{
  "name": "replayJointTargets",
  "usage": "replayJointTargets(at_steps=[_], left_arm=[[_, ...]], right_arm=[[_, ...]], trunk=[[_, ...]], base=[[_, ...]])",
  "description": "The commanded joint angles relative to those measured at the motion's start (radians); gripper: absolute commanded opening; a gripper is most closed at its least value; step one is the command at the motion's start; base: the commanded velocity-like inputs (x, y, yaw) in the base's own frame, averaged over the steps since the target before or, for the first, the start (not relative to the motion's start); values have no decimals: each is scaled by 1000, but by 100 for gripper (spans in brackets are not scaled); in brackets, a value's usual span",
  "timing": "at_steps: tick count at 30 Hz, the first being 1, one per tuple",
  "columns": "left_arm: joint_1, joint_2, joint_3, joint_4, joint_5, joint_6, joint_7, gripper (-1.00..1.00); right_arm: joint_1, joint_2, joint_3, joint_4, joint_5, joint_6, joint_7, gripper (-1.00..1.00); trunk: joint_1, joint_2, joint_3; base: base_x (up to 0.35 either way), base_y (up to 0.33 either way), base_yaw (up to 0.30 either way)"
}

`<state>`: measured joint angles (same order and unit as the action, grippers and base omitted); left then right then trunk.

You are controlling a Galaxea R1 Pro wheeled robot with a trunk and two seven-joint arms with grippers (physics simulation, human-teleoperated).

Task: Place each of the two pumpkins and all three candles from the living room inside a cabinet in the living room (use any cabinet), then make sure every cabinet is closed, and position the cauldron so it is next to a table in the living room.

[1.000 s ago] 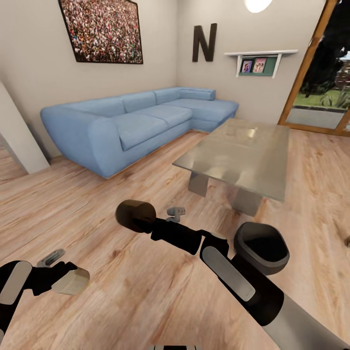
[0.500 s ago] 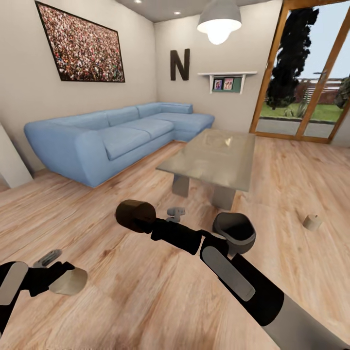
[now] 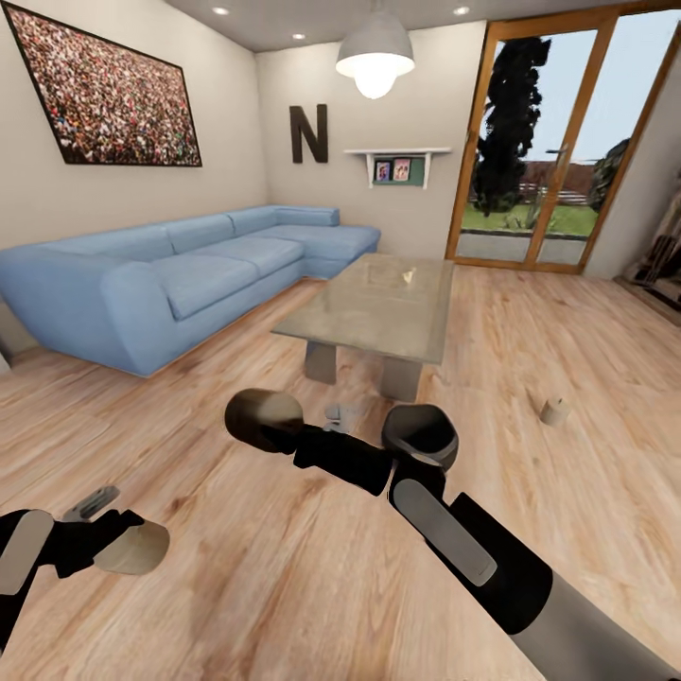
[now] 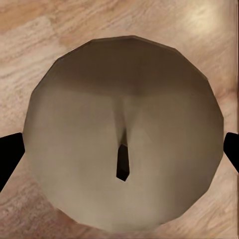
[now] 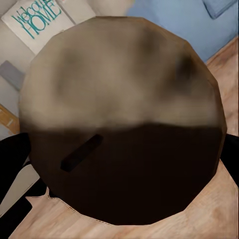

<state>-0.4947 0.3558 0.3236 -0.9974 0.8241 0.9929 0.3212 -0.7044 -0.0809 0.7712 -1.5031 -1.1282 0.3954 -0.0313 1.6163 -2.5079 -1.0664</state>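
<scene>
Blue corner sofa (image 3: 180,274) stands along the wall at ten o'clock. Framed crowd picture (image 3: 104,99) hangs above it. Dark letter N (image 3: 308,133) and small shelf (image 3: 397,161) with photos at twelve o'clock. Lit pendant lamp (image 3: 375,57) overhead. Wood-framed glass doors (image 3: 558,151) at one o'clock. Wooden plank floor (image 3: 284,567) throughout.

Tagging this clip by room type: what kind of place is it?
A living room, by the look of it: a blue sectional sofa along the wall, a low grey coffee table on wood flooring, and glazed patio doors opening to a garden.
</scene>
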Motion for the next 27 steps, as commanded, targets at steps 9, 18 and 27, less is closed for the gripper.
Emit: replayJointTargets(at_steps=[9, 18, 27], left_arm=[[5, 0, 17, -1, 38, 3, 8, -100], [5, 0, 47, -1, 44, 3, 7, -100], [5, 0, 48, -1, 45, 3, 7, -100]], right_arm=[[-1, 0, 1, -1, -9, 1, -2, -100], [-1, 0, 2, -2, -9, 1, -1, -100], [-1, 0, 1, -2, -9, 1, -1, -100]], trunk=[[0, 0, 8], [0, 0, 17], [0, 0, 25]], base=[[-34, 19, -249], [-106, 83, -249], [-2, 95, -249]])
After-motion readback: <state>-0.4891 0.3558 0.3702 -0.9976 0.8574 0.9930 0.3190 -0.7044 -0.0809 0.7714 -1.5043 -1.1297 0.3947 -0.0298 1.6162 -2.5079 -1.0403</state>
